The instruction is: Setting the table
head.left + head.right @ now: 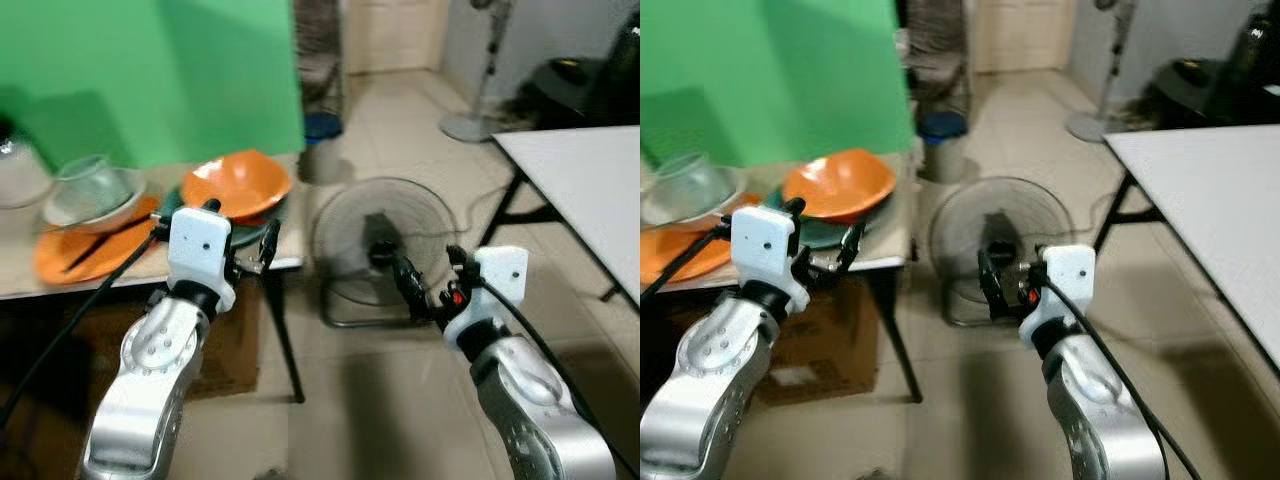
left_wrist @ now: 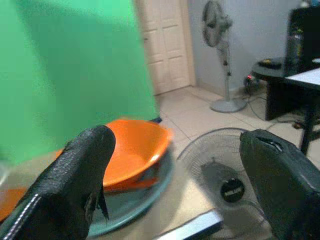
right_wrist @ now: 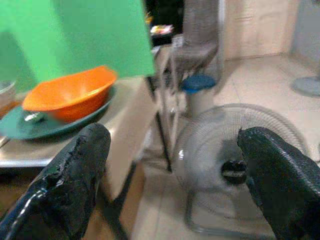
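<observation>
Tiled floor, floor fan (image 1: pixel 380 250) between arms. Dishes stacked on small table (image 1: pixel 290 262): orange bowl (image 1: pixel 236 184) on teal plate (image 3: pixel 30 127), glass bowl (image 1: pixel 92 188) beside. Left claw (image 1: pixel 240 250) and right claw (image 1: pixel 430 275) spread wide, nothing held. White table (image 1: pixel 590 180) bare; setting judged not started.

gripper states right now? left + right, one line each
Left gripper: jaws open, holding nothing, at the table edge near the orange bowl.
Right gripper: jaws open, empty, in front of the floor fan.
</observation>
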Available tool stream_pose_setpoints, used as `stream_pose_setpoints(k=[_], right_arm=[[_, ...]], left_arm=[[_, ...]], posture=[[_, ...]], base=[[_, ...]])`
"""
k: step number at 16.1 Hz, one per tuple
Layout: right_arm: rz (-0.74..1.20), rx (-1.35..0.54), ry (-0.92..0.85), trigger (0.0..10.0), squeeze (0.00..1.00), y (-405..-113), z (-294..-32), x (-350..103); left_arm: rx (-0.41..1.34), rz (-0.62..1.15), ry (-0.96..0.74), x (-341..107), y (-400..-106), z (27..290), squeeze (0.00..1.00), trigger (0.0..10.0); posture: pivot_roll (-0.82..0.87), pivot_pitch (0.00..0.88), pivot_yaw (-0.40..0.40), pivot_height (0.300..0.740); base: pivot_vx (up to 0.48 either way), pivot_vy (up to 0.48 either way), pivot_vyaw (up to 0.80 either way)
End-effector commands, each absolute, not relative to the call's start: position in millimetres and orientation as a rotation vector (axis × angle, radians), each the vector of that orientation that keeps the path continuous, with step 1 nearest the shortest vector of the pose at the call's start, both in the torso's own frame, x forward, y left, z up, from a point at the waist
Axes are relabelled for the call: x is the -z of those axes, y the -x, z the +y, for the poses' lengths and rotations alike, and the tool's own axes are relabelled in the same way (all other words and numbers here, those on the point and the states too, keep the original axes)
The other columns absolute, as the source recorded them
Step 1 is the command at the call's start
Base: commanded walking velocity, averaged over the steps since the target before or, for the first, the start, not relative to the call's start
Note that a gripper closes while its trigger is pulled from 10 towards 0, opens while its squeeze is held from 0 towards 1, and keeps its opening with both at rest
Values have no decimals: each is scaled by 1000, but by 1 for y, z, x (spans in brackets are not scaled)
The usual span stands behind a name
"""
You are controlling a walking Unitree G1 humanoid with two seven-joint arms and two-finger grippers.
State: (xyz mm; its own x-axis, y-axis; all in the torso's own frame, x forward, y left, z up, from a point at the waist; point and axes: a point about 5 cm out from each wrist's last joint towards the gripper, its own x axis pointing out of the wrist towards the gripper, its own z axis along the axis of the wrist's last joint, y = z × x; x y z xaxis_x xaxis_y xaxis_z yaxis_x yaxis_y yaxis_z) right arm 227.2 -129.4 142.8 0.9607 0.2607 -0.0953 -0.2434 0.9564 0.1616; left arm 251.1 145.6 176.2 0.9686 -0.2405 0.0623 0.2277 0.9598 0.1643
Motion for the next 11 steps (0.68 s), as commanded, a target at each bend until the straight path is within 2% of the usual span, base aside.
stream_pose_setpoints(k=[1, 3, 8, 11], right_arm=[[119, -280, -162, 10000, 0, -227, -125, -144], [121, -281, -164, 10000, 0, -228, -124, -143], [145, -256, -116, 10000, 0, -231, -126, -140], [154, -149, 10, 10000, 0, -237, -133, -136]], left_arm=[[234, -70, -158, -174, -250, 149, 0, 10000], [237, -72, -148, -174, -249, 149, 0, 10000], [237, -57, -142, -172, -248, 150, 0, 10000], [240, -50, -143, -171, -246, 150, 0, 10000]], posture=[[68, 3, 30, 740], [68, 3, 30, 740], [71, 9, 23, 740], [75, 12, 19, 740]], base=[[0, 0, 800], [0, 0, 800], [287, 0, 0], [300, 0, 0]])
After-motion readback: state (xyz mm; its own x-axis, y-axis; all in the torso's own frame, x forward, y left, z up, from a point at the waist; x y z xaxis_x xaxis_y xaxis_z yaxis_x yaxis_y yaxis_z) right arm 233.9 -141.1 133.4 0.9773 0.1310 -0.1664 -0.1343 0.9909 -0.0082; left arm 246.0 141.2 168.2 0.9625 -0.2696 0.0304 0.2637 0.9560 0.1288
